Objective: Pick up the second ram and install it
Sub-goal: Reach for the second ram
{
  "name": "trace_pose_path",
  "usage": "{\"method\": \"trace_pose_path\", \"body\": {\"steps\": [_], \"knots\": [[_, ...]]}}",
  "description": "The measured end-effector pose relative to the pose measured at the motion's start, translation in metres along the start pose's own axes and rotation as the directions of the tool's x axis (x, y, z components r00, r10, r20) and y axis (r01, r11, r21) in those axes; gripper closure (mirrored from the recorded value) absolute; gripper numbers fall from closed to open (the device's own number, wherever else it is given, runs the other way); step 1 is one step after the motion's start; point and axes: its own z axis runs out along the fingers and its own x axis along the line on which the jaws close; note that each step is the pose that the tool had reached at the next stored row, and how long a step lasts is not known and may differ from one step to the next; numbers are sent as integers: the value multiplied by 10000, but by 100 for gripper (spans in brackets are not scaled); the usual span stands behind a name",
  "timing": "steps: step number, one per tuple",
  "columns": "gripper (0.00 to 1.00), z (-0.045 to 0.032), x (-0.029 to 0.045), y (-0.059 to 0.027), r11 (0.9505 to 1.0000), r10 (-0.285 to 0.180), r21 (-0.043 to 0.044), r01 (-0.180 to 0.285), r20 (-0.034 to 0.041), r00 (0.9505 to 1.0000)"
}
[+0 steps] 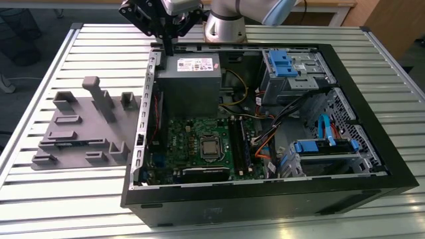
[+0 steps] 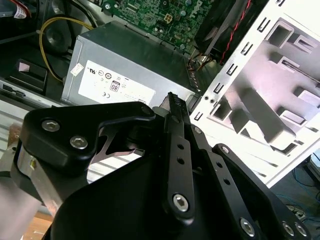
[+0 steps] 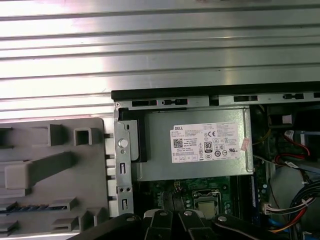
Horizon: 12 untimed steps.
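One ram (image 1: 66, 144), well apart from gripper (image 1: 170, 52)

Open black computer case (image 1: 265, 199) lying on slatted metal table (image 1: 79, 199), grey labelled power supply (image 1: 189, 84) touching green motherboard (image 1: 182, 139) inside, blue drive clips (image 1: 279, 62) toward exterior view's right, grey slotted holder tray (image 1: 69, 134) just beside case on exterior view's left.

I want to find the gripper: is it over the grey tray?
No, the gripper hangs at the computer case's edge, by the power supply.
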Motion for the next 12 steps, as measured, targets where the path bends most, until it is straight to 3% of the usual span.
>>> {"method": "trace_pose_path", "body": {"steps": [12], "knots": [[89, -1, 57, -4, 10000, 0, 0, 0, 1, 10000]]}}
